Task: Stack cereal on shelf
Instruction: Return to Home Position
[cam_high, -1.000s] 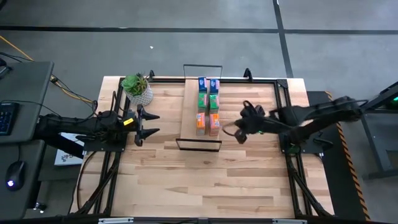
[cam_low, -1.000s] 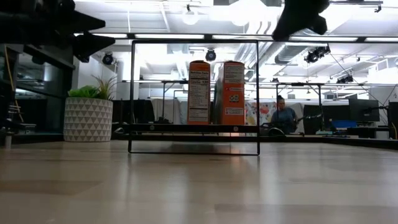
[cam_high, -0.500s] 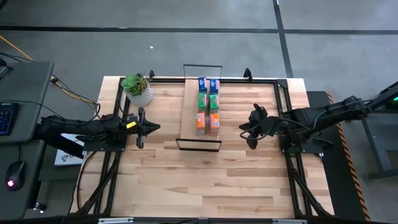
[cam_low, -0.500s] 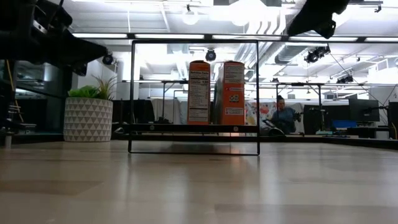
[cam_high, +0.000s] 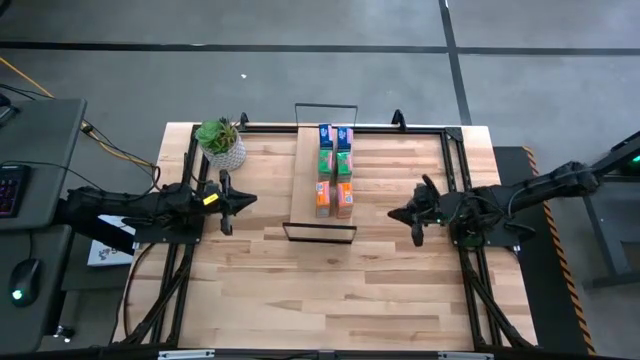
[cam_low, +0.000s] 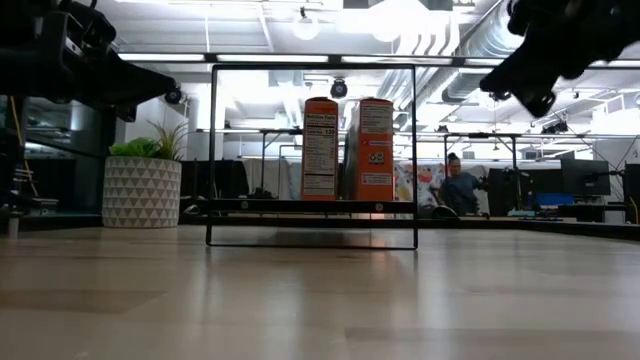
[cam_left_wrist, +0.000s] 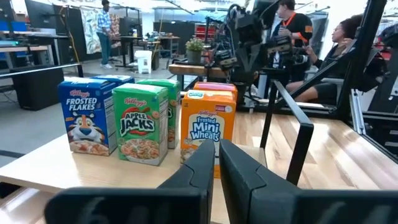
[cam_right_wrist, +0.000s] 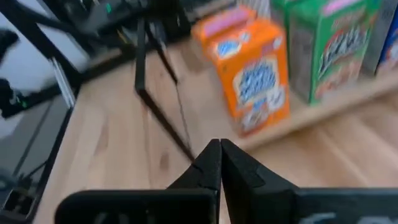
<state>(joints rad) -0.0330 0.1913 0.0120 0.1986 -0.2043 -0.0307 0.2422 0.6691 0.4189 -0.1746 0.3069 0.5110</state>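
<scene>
The shelf (cam_high: 305, 175), a narrow light-wood plank with black wire end frames, lies at the middle far part of the table. Six cereal boxes stand upright on it in two rows: blue (cam_high: 335, 133) farthest, green (cam_high: 336, 160) in the middle, orange (cam_high: 335, 198) nearest. The left wrist view shows blue (cam_left_wrist: 87, 121), green (cam_left_wrist: 140, 124) and orange (cam_left_wrist: 207, 127) boxes. My left gripper (cam_high: 238, 200) is shut and empty, left of the shelf. My right gripper (cam_high: 395, 214) is shut and empty, right of the shelf, facing the orange box (cam_right_wrist: 255, 74).
A potted plant (cam_high: 222, 143) in a white pot stands at the far left, close to my left arm. The shelf's near wire frame (cam_high: 320, 232) stands up from the table. People are in the room beyond the table (cam_low: 458, 185).
My right gripper has drawn back from the orange boxes toward the table's right edge, come lower, and its fingers have closed. My left gripper has shut and stayed left of the shelf. The boxes have not moved.
</scene>
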